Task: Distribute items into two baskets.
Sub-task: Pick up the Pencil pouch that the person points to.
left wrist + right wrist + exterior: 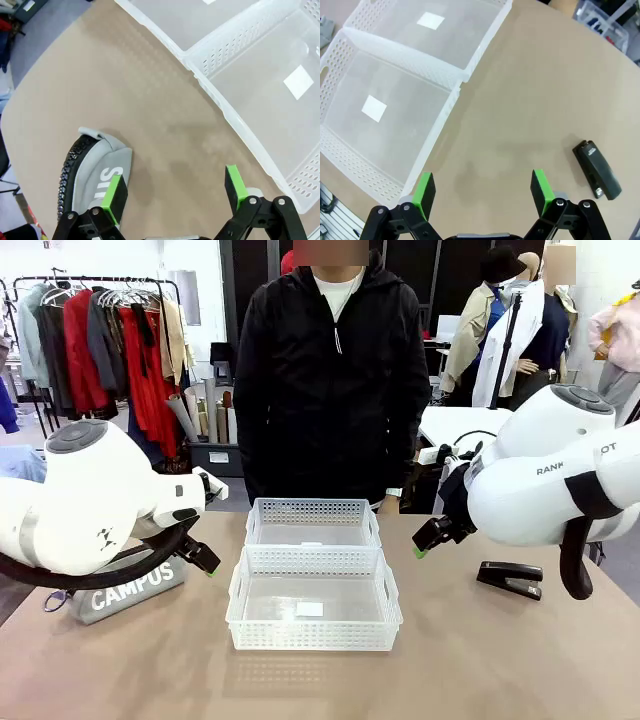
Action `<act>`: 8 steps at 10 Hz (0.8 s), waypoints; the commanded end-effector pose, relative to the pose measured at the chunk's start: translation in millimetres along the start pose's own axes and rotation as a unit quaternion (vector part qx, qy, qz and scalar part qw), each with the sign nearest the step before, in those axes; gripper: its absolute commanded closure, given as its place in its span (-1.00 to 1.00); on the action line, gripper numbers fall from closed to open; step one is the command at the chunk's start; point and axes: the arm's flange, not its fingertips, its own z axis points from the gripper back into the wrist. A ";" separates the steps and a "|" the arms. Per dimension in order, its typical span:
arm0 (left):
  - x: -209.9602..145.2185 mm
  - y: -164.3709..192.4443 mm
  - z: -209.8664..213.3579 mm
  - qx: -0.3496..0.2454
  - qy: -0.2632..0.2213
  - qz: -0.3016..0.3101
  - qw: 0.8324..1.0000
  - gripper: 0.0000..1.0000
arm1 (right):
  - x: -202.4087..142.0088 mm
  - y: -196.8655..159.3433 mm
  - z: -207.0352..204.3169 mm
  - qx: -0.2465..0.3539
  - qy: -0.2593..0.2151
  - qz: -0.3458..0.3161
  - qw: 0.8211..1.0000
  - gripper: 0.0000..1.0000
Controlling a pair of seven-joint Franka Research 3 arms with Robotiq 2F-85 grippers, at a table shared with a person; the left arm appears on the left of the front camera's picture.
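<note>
My left gripper (175, 192) has its green pads (114, 197) spread wide apart with nothing between them. It hangs over the bare tan table (150, 110). In the left wrist view one pad overlaps the end of the grey pouch (100, 170), and I cannot tell whether they touch. My right gripper (482, 190) is spread just as wide and also holds nothing, with bare tabletop under it and the black stapler (596, 169) off to one side, well apart from the pads.

From the front, my left arm (80, 500) comes in low from the left with its wrist angled down and inward towards the baskets. My right arm (550, 480) mirrors it from the right, a little higher, gripper tip pointing down and in.

The near basket (313, 640) sits at the table's middle, white and translucent with lattice walls and a white label on its floor. The pouch lies left of it, partly behind my left arm, its white "CAMPUS" lettering facing me. The stapler lies closed and flat to the right. Both items are on the table, outside the baskets. The far basket (313, 510) stands directly behind the near one, rims touching. Beyond it a person (335, 380) in a black jacket stands at the far edge.
</note>
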 end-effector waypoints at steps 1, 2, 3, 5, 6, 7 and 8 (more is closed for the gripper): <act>0.0 0.2 0.4 0.000 0.000 0.000 1.000 -1.00 | 0.4 0.8 0.2 -0.004 0.001 -0.006 1.000 -1.00; 0.0 0.2 0.4 0.000 0.000 0.000 1.000 -1.00 | 0.4 0.8 0.2 -0.004 0.001 -0.006 1.000 -1.00; 0.0 0.2 0.4 0.000 0.000 0.000 1.000 -1.00 | 0.4 0.8 0.2 -0.004 0.001 -0.006 1.000 -1.00; 0.0 0.2 0.4 0.000 0.000 0.000 1.000 -1.00 | 0.4 0.8 0.2 -0.004 0.001 -0.006 1.000 -1.00; 0.0 0.2 0.4 0.000 0.000 0.000 1.000 -1.00 | 0.4 0.8 0.2 -0.004 0.001 -0.006 1.000 -1.00; 0.0 0.2 0.4 0.000 0.000 0.000 1.000 -1.00 | 0.4 0.8 0.2 -0.004 0.001 -0.006 1.000 -1.00; 0.0 0.2 0.4 0.000 0.000 0.000 1.000 -1.00 | 0.4 0.8 0.2 -0.004 0.001 -0.006 1.000 -1.00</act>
